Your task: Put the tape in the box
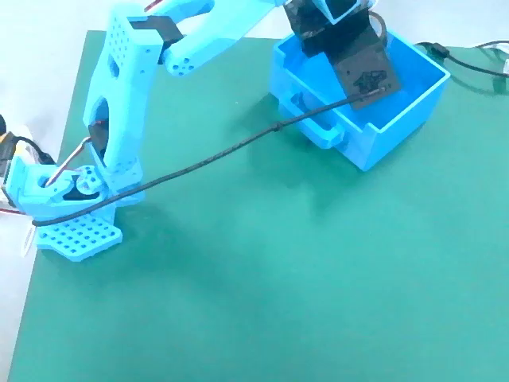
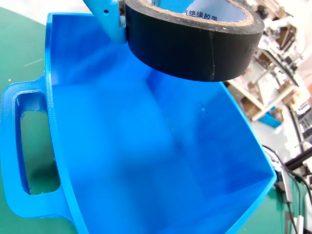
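In the wrist view the tape (image 2: pixel 195 46) hangs above the open box (image 2: pixel 146 161), clamped against a blue finger (image 2: pixel 108 19) of the gripper. In the fixed view the arm (image 1: pixel 127 87) reaches from its base across the green mat (image 1: pixel 262 278), wrist over the box (image 1: pixel 398 111).

tape (image 2: pixel 195 46): black, whitish core | box (image 2: pixel 146 161): bright blue | arm (image 1: pixel 127 103): light blue | mat (image 1: pixel 278 278): green
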`<state>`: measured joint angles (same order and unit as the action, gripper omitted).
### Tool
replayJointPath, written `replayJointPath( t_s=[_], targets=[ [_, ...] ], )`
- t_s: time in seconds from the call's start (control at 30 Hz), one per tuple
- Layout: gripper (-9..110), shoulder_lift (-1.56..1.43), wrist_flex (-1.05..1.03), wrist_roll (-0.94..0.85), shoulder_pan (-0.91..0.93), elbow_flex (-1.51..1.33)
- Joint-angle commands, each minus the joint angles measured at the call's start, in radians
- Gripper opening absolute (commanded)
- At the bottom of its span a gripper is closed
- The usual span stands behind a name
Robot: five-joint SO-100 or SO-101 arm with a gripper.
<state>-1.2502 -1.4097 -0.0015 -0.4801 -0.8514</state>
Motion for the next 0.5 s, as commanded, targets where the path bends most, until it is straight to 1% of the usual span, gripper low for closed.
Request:
replayJointPath(
  t_s=[0.0,0.47],
  targets=[
    [0,0.005,0.009,0.011,-0.028,0.092],
    [0,0.023,0.011,0.011,-0.028,0.092]
  ],
)
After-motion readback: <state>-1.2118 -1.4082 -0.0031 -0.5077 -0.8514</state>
